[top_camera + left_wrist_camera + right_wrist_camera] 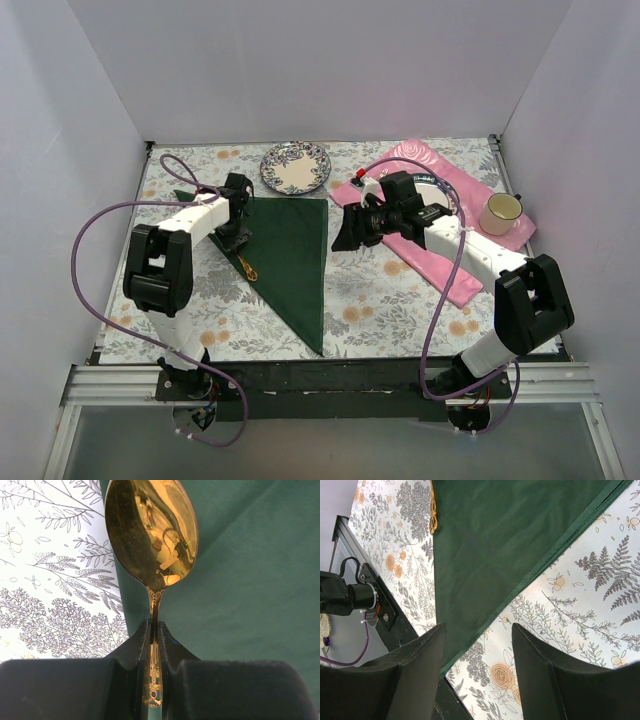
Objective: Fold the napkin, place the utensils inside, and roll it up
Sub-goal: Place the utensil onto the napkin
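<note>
Gold catches the eye first; the left gripper (154, 632) is clamped tight on the thin handle of a gold spoon (150, 535), its bowl poised over the left edge of the dark green napkin (290, 250); released there, I'd guess it lands half on the floral tablecloth (50, 605), or swivels in that narrow pinch; the napkin lies folded in a smooth triangle, the spoon's handle at its left edge; the right gripper (477, 647) hovers spread and empty above the right hem.
</note>
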Robot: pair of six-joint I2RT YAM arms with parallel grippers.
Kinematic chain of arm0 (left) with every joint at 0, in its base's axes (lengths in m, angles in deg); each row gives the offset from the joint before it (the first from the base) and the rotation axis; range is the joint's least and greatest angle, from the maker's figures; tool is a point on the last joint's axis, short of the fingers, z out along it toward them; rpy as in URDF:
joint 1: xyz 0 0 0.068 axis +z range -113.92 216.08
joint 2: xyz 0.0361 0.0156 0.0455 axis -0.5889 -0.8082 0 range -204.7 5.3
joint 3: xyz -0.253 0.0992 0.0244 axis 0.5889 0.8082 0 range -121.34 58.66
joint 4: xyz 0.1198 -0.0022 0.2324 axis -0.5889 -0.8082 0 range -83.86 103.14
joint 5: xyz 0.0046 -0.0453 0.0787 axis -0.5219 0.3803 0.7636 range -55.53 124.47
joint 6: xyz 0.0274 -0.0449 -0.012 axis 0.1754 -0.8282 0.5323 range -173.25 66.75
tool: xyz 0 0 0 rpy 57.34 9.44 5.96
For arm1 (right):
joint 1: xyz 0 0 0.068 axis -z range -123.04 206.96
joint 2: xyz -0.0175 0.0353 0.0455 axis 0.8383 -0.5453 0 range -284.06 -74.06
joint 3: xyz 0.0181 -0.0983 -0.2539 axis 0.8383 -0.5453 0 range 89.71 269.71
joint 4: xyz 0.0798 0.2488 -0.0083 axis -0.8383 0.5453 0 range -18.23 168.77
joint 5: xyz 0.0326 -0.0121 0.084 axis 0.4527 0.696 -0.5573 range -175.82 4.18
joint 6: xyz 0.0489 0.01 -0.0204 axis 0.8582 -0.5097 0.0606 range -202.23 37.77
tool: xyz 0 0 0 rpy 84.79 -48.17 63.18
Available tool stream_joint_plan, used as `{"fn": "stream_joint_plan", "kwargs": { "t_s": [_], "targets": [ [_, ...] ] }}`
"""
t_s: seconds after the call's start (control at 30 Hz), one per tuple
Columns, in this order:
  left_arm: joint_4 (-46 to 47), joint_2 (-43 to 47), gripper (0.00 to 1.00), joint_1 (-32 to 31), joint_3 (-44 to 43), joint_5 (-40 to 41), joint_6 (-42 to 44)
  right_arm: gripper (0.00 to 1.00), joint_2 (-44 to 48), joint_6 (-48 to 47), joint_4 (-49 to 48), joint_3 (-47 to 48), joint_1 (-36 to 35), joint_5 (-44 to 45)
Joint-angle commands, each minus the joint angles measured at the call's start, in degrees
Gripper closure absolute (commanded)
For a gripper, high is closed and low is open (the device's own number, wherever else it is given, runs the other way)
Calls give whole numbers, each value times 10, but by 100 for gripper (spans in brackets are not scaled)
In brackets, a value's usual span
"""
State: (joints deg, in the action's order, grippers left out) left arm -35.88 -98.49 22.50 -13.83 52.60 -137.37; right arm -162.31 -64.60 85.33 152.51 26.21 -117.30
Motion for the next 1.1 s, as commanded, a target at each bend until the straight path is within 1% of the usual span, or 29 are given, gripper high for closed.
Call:
{"fn": "stream_joint_plan", "kwargs": {
  "t_s": [0.0, 0.33, 0.57, 0.7, 0.93, 1.07],
  "targets": [
    [-7, -8, 100, 10, -15, 22, -11, 37, 7, -6, -15, -7, 5, -5],
    [5, -14, 100, 16, -3, -1, -12, 37, 0, -3, -26, -12, 10, -9],
    [3, -32, 100, 17, -12, -9, -11, 37, -2, 0, -30, -12, 11, -14],
    [-11, -43, 100, 17, -35, -14, -19, 37, -3, 0, -33, -15, 11, -15],
    [-23, -22, 100, 17, -49, -29, -42, 37, -2, 3, -40, -17, 12, -16],
    [-29, -32, 100, 17, -56, -25, -49, 37, -4, 3, -42, -17, 13, -19]
  ]
}}
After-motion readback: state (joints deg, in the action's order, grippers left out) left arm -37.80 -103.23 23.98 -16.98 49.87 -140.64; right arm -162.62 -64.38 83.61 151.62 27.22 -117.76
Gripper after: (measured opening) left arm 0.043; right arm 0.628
